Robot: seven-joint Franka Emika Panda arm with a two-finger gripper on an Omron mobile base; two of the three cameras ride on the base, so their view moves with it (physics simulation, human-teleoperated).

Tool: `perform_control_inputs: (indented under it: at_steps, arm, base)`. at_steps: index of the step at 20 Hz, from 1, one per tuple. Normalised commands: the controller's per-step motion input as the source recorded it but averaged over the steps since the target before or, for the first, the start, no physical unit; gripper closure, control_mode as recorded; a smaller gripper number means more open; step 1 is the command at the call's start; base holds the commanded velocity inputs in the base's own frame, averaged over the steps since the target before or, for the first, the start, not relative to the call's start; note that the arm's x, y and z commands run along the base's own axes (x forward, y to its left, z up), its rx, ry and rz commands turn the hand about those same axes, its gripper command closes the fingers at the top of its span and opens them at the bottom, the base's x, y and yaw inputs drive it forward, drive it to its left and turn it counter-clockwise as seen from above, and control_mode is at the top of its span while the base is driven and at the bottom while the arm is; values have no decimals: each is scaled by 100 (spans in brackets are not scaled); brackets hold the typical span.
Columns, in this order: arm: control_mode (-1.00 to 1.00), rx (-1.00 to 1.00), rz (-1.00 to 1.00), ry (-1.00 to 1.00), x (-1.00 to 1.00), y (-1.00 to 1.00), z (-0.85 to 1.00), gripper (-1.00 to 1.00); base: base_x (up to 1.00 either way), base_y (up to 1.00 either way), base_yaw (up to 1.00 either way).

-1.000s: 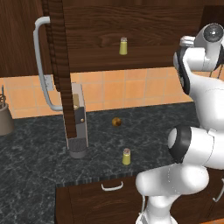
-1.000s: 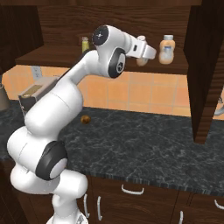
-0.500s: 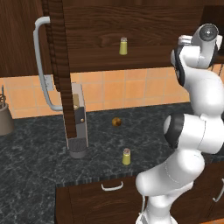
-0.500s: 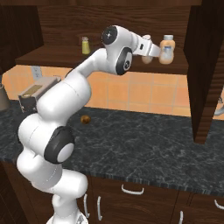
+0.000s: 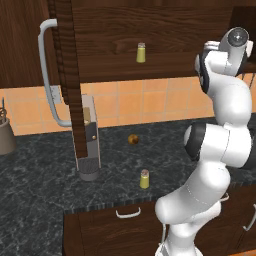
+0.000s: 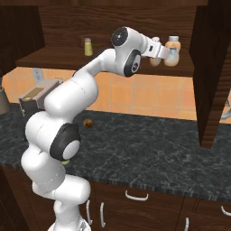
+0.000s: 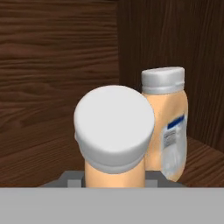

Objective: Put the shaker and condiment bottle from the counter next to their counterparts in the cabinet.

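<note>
Up inside the cabinet (image 6: pixel 63 58), the gripper (image 6: pixel 159 52) is clenched around a condiment bottle (image 7: pixel 114 135) (white cap toward the hand camera), held just beside its matching bottle (image 7: pixel 167 127), which stands upright on the shelf near the side wall. One shaker (image 5: pixel 144 179) stands on the table (image 5: pixel 45 180); its twin (image 5: pixel 141 52) stands on the shelf.

Glossy white rounded arm (image 6: pixel 76 97) segments with dark grey joints.
</note>
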Motion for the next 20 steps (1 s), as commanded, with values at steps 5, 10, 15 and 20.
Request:
perform_control_inputs:
  at_steps: [5,10,15,20]
  arm:
    - [-100,-6,3,0,0,16,-33,-100]
    - [-100,0,1,0,2,0,-17,-100]
    - [-100,-2,3,0,-5,1,-3,-100]
    - [-100,-9,7,-10,-43,16,0,-100]
  base:
    - [0,0,0]
    - [0,0,0]
    - [0,0,0]
    - [0,0,0]
